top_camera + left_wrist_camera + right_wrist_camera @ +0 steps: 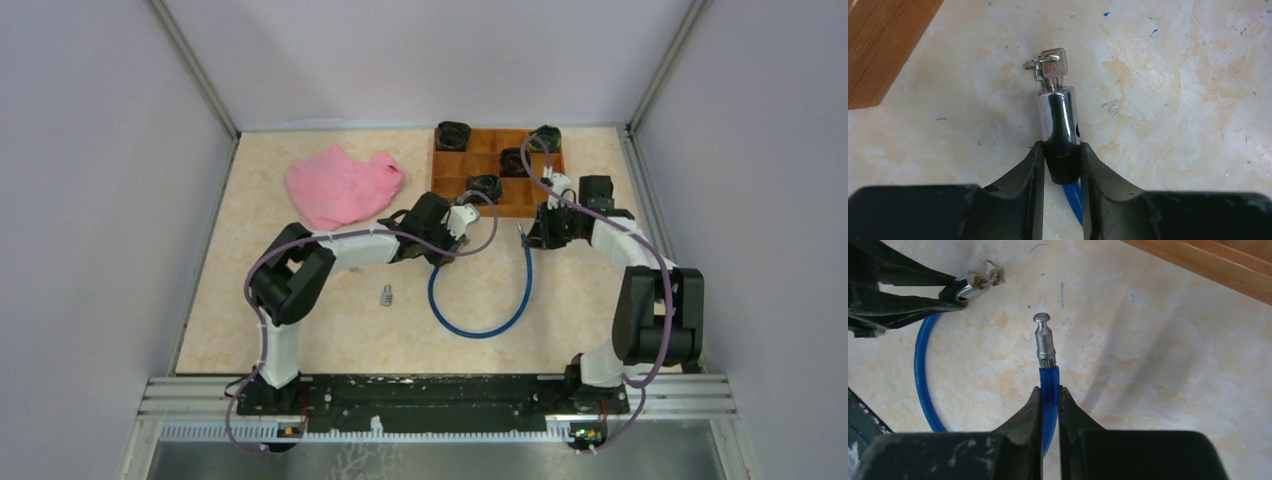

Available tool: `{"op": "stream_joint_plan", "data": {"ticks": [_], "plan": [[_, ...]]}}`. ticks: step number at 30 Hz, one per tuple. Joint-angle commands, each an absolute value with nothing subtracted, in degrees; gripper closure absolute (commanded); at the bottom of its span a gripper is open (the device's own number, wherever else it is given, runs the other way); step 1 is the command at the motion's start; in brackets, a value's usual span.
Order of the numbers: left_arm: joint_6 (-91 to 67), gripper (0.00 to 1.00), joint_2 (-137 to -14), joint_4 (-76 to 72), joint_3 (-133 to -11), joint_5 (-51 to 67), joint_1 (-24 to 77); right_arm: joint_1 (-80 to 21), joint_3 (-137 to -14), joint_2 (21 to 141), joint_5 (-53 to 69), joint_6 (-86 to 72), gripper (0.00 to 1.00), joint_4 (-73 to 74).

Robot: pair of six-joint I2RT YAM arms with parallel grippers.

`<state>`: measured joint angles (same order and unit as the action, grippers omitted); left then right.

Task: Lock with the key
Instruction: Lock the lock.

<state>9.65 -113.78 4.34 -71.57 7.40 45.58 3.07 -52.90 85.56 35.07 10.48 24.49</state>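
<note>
A blue cable lock [480, 322] lies in a loop on the table between the arms. My left gripper [1060, 156] is shut on the black collar of its chrome lock barrel [1058, 112]. A key [1053, 67] with a ring sticks out of the barrel's far end. My right gripper [1050, 395] is shut on the blue cable just behind its metal locking pin [1044, 340]. The pin is free and points toward the back, a short way apart from the barrel. In the top view the left gripper [462, 232] and right gripper [525, 235] face each other across a gap.
A wooden compartment tray [452, 185] with several black objects stands at the back right, close behind both grippers. A pink cloth [340, 185] lies at the back left. A small metal item [386, 295] lies on the table near the left arm.
</note>
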Motion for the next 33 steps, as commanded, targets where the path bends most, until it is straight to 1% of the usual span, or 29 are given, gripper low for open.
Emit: {"op": "stream_joint_plan", "data": {"ticks": [1,8,17,24,33], "plan": [[8.5,1.00,-110.9,5.5,-73.0,11.0,44.9,0.5,-53.7,85.1,43.7,11.0,1.00,21.8],[6.6,1.00,-105.1,-0.9,-71.2,10.7,44.8,-2.9,-55.2,87.9,50.1,9.7,1.00,19.6],[6.4,1.00,-102.7,-1.1,-71.9,8.9,44.6,-6.1,-56.2,90.1,56.9,8.6,1.00,17.2],[6.5,1.00,-102.5,-1.7,-71.5,8.3,44.7,-8.8,-57.8,91.9,58.4,7.9,1.00,16.7],[6.4,1.00,-102.6,-2.2,-71.3,8.7,44.9,-11.7,-59.7,94.2,57.2,7.8,1.00,17.1]]}}
